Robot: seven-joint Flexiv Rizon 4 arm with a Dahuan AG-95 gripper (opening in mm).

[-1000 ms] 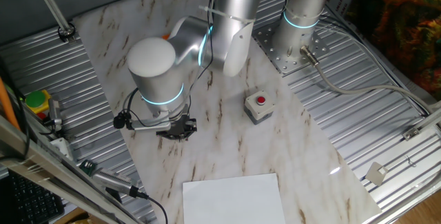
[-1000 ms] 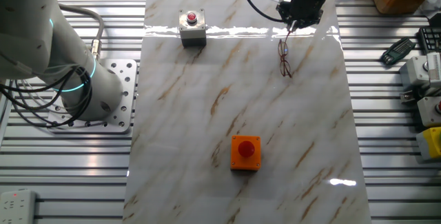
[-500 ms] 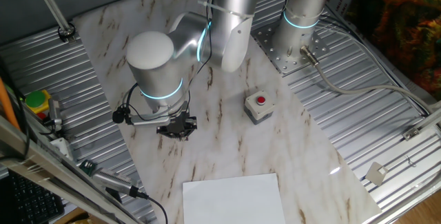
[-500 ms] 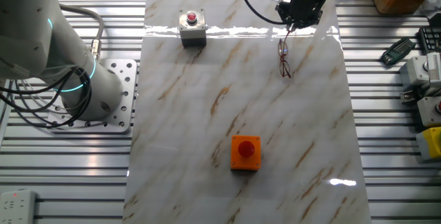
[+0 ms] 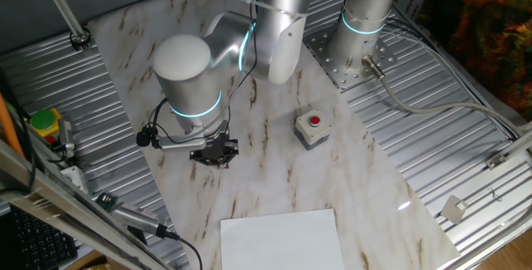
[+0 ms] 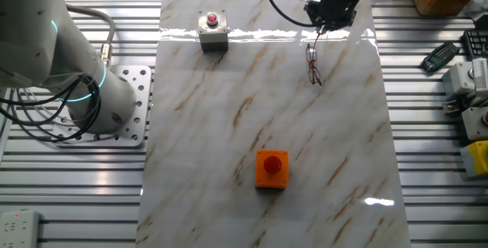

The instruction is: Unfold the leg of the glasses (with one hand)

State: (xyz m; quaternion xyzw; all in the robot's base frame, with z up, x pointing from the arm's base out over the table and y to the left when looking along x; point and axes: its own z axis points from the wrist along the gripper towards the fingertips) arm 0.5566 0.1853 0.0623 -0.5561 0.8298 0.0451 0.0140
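The glasses [image 6: 313, 66] hang from my gripper over the marble table [image 6: 229, 126] near its far right edge, a small dark reddish wire frame with one slim leg running up toward the gripper. My gripper [image 6: 320, 28] stands right above that leg's end and looks shut on it. In the one fixed view the gripper [image 5: 216, 155] hangs low over the table under the arm's white wrist, and the glasses are hidden behind it.
A grey box with a red button [image 6: 213, 29] stands left of the gripper and also shows in the one fixed view [image 5: 312, 128]. An orange box with a red button [image 6: 271, 169] sits mid-table. A white sheet [image 5: 283, 238] lies at the table's edge.
The gripper has shifted slightly left in the other fixed view, and the glasses have shifted a little with it.
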